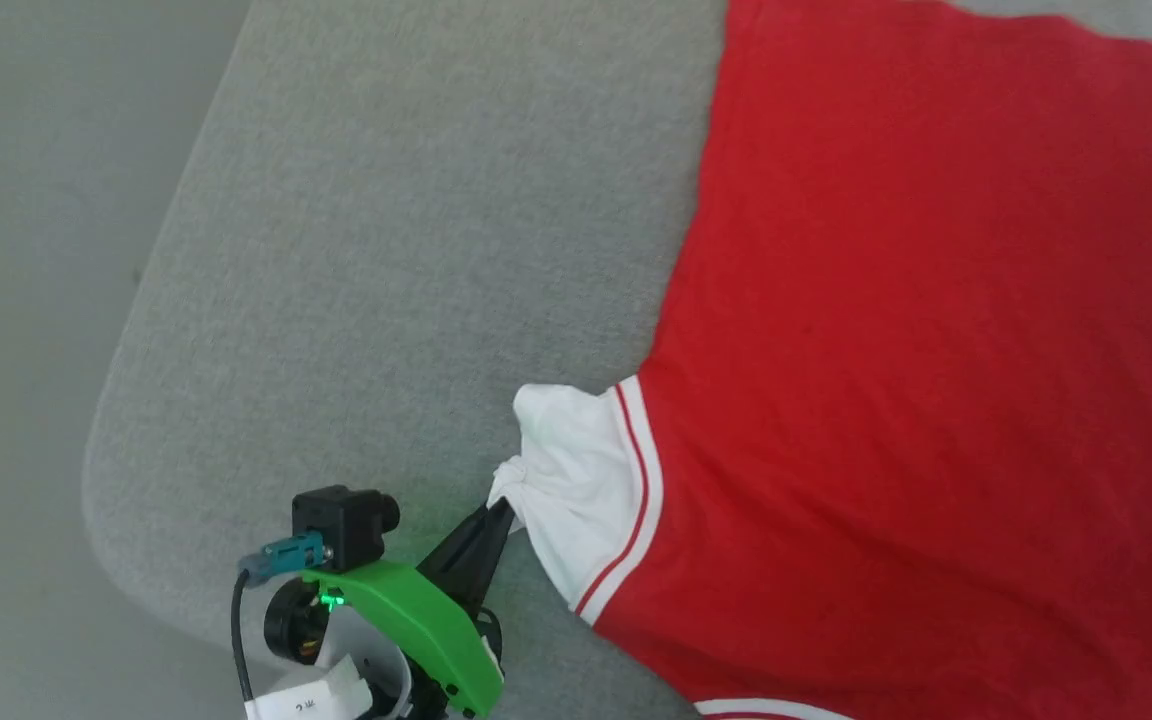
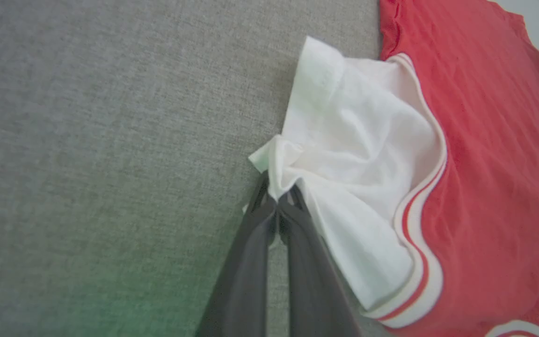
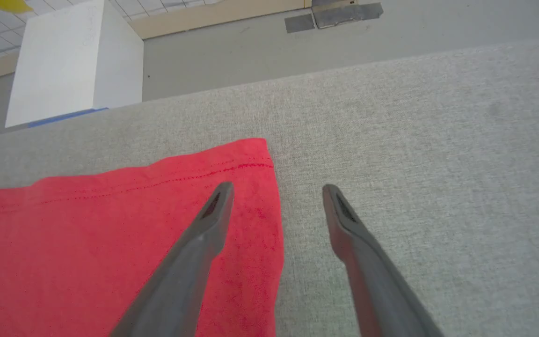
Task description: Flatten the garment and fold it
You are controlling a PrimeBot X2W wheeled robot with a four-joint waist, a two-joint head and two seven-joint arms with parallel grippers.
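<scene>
The garment (image 1: pixel 916 300) is lying mostly flat, not yet folded; the left tool (image 2: pixel 277 199) is pinching its sleeve (image 2: pixel 353 154), and the right tool (image 3: pixel 276 194) is gaping wide.

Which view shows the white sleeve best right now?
The left wrist view: the white sleeve sits close up, its bunched edge pinched in the shut left gripper. The head view shows it smaller and farther off. The right wrist view shows the garment's red hem corner.
</scene>
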